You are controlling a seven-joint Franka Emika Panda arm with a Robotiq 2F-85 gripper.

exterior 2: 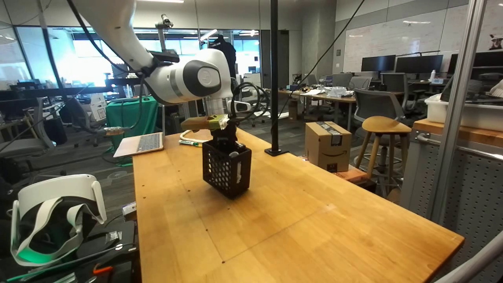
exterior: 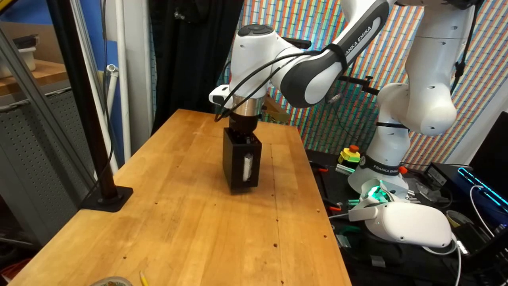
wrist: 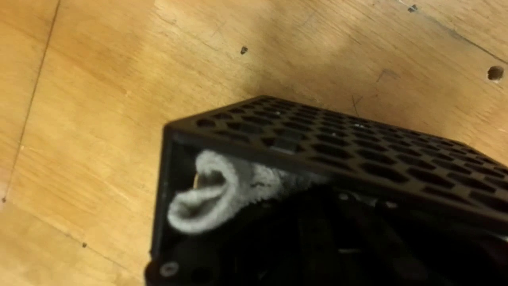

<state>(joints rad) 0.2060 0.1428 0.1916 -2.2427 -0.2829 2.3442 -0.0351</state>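
The end effector (exterior: 244, 134) reaches down into a black perforated box (exterior: 232, 167); its fingertips are hidden, so how far apart they are, or whether they grip anything, I cannot tell. Just beside it, in the box's corner, lies a fuzzy white cloth (wrist: 238, 191), long axis seemingly upright. Whether the box's base sits flat on the tabletop (exterior: 190, 222) is unclear.

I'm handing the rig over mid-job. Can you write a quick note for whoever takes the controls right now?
Gripper: reaches down into the open top of the black basket; fingertips hidden, so open or shut cannot be told.
Things: basket upright at the wooden table; whether its base sits flat is unclear. A pale fuzzy roll is inside.
Done: gripper is inside the basket, close to the roll.
Left: the roll is not yet out.
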